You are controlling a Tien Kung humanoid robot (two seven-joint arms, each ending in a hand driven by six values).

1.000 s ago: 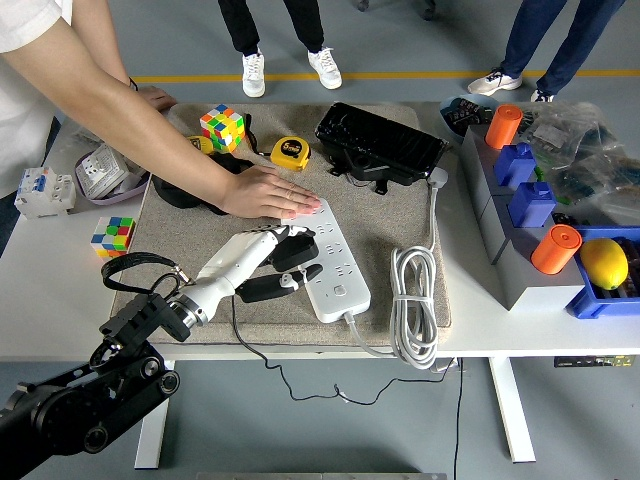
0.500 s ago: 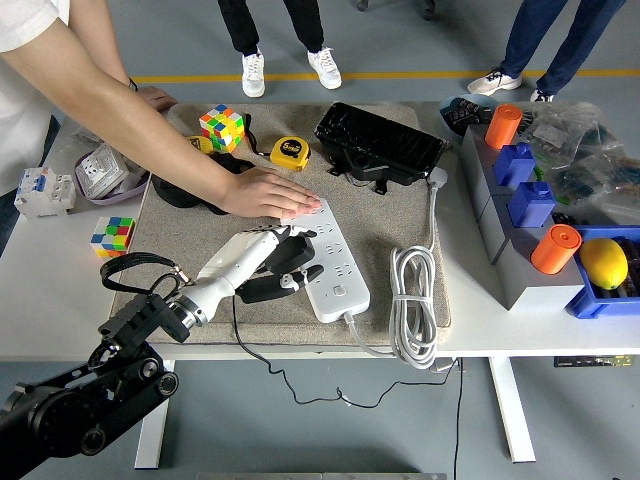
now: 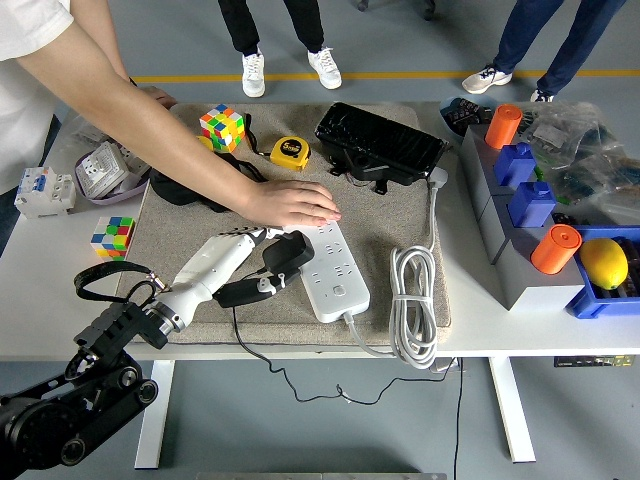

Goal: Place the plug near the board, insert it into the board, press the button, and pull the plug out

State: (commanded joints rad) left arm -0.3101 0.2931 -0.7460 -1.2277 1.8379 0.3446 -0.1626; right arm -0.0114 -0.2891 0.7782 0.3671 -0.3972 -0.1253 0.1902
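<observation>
The white power strip (image 3: 338, 268) lies on the beige mat (image 3: 180, 240), near the table's front edge. My left hand (image 3: 270, 266) comes in from the lower left and is shut on the black plug (image 3: 289, 250). It holds the plug over the strip's left edge. The plug's thin black cable (image 3: 300, 385) hangs off the front edge of the table. A person's hand (image 3: 296, 204) reaches in from the upper left and rests flat on the strip's far end. My right arm is out of view.
The strip's coiled white cable (image 3: 412, 300) lies right of it. A black case (image 3: 380, 145), a yellow tape measure (image 3: 290, 152) and a Rubik's cube (image 3: 222, 127) sit at the back. Another cube (image 3: 112, 236) is at the left. Grey and blue bins (image 3: 520, 215) stand at the right.
My left hand has drawn back to the left with the plug, which is now over the strip's left edge. The person's hand has shifted right along the strip's far end.
</observation>
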